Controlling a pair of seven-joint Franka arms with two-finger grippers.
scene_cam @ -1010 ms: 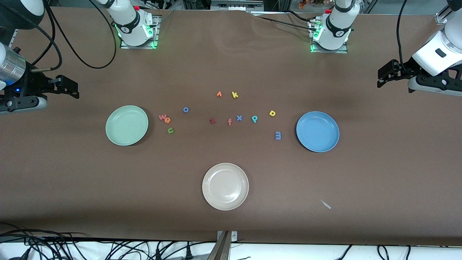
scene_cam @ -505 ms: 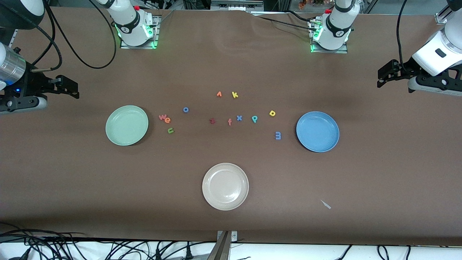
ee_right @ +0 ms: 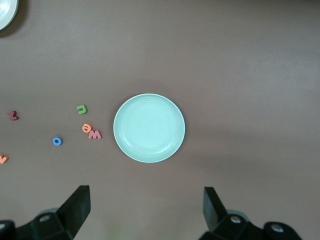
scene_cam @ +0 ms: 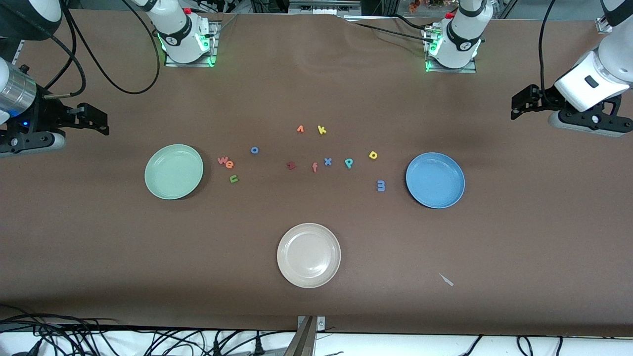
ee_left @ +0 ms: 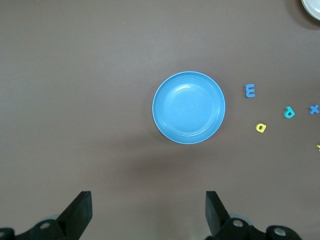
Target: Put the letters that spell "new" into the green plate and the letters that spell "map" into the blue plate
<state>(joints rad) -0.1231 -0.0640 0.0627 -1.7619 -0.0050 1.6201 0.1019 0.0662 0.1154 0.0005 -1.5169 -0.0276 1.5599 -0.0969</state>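
The pale green plate [scene_cam: 174, 171] [ee_right: 149, 128] lies toward the right arm's end, holding nothing. Beside it lie the pink w [scene_cam: 223, 160] [ee_right: 94, 134], orange e [scene_cam: 229, 164] [ee_right: 87, 127] and olive n [scene_cam: 234, 179] [ee_right: 81, 109]. The blue plate [scene_cam: 435, 180] [ee_left: 188, 107] lies toward the left arm's end, also bare. Near it are the blue m [scene_cam: 381, 185] [ee_left: 250, 90], teal p [scene_cam: 349, 162] [ee_left: 289, 112] and yellow a [scene_cam: 373, 155] [ee_left: 261, 127]. My left gripper [scene_cam: 519, 105] [ee_left: 149, 210] and right gripper [scene_cam: 98, 122] [ee_right: 146, 207] hover open and hold nothing, each over bare table at its own end.
Between the plates lie a blue o [scene_cam: 254, 150], dark red z [scene_cam: 291, 165], salmon f [scene_cam: 314, 167], blue x [scene_cam: 327, 161], yellow k [scene_cam: 322, 130] and an orange letter [scene_cam: 300, 129]. A cream plate [scene_cam: 308, 255] sits nearer the camera. A small pale scrap [scene_cam: 446, 280] lies beside it.
The left arm has sunk slightly and edged toward the table's middle. The right arm, the letters and the plates have not moved.
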